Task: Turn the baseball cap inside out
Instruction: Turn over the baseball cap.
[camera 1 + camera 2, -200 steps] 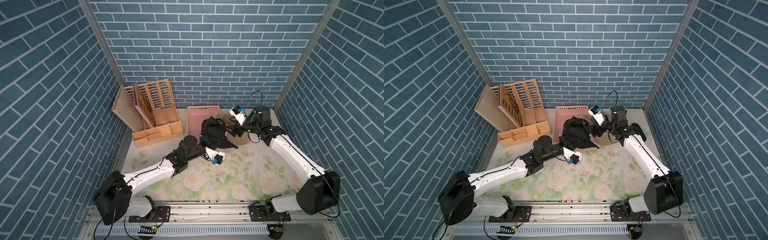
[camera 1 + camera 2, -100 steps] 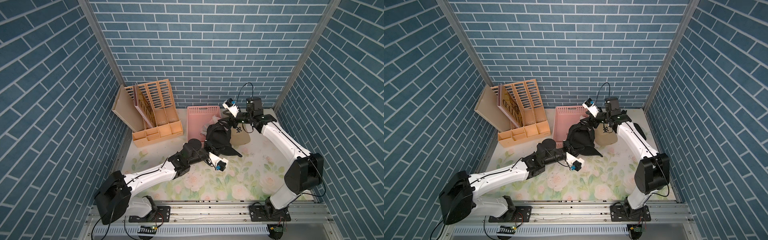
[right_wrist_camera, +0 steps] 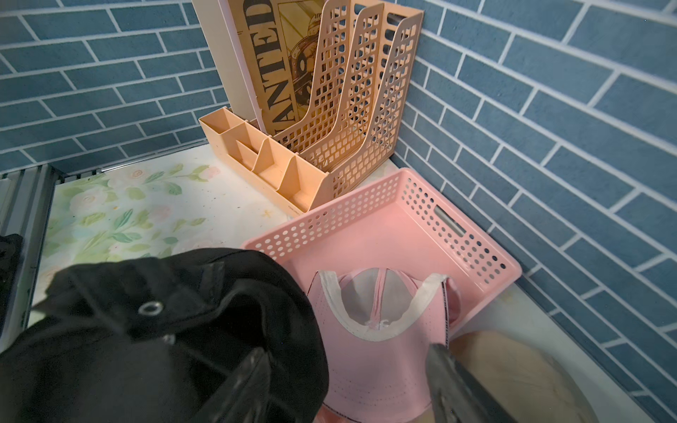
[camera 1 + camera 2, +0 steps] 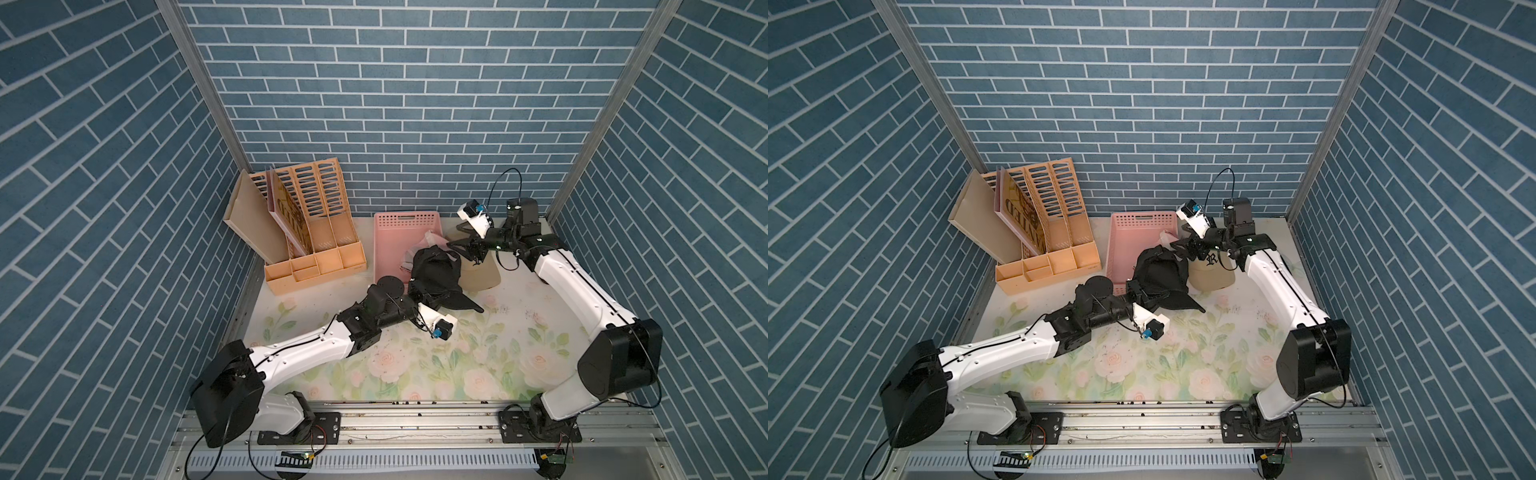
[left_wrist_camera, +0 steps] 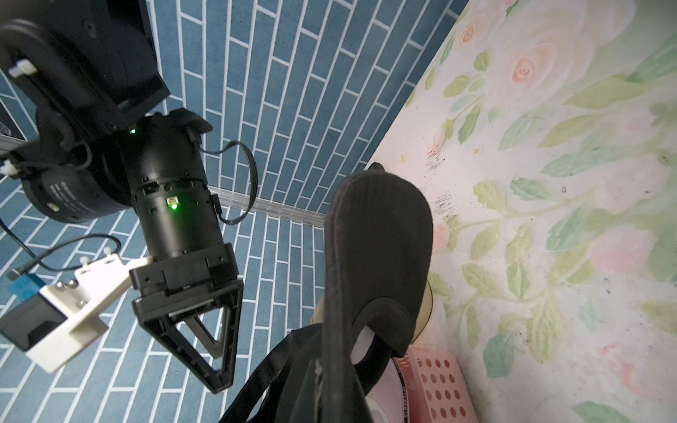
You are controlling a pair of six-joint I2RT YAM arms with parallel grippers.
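my left gripper clamped on the black baseball cap, probably at the rim beside the brim | cap held above the table between my arms, brim pointing front-right | my right gripper jaws apart, empty, just beyond the crown, nearer arm for pushing it through | tan cap behind

The baseball cap is black, the basket pink, the table rose-patterned, the walls blue brick.
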